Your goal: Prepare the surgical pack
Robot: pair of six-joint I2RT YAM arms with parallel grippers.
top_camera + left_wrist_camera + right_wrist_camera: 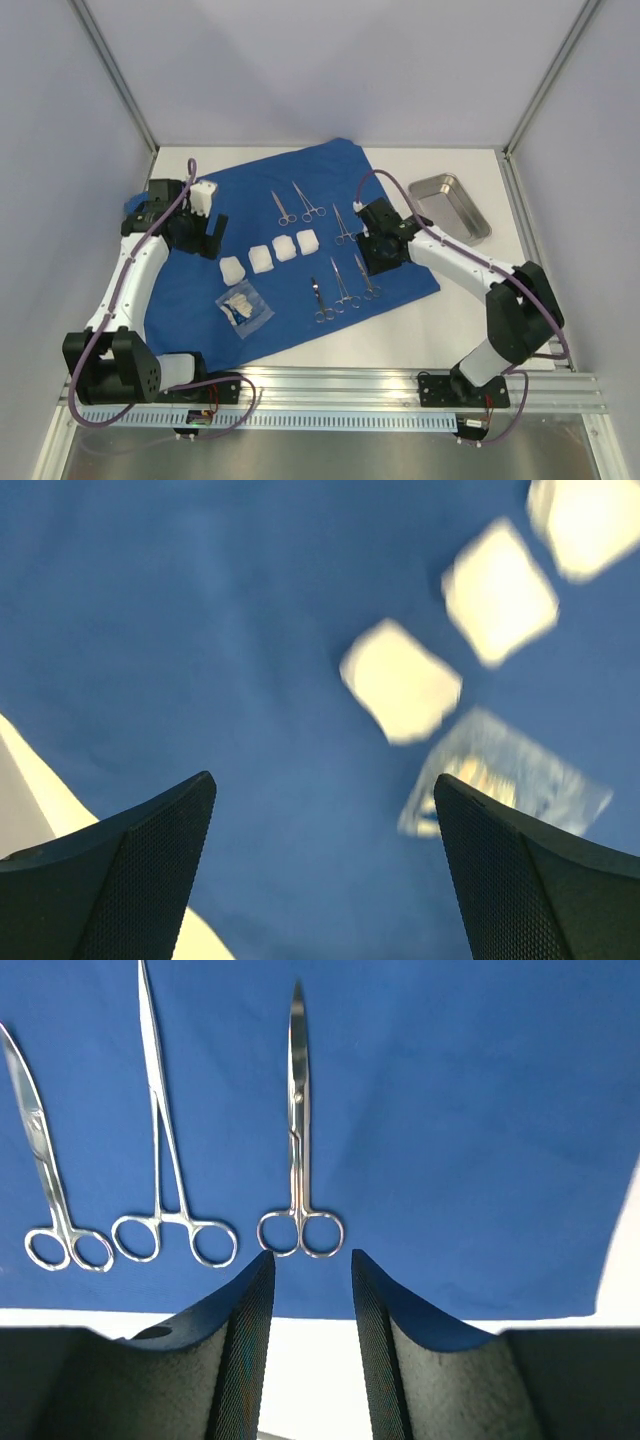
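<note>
Royal-blue drape (pixel 250 190) is spread on the table (pixel 400 330), judged soft and light, best taken by a corner; scissors (pixel 297 1130) are laid on it, judged stiff and slippery, best taken at the shank; left tool (pixel 322 780) released wide; right tool (pixel 310 1260) half-closed, empty.

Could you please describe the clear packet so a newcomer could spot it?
Find the blue cloth spread over the table's middle. Near its front left edge, just in front of the four white gauze squares, lies the packet. It alone is a shiny see-through wrapper.
</note>
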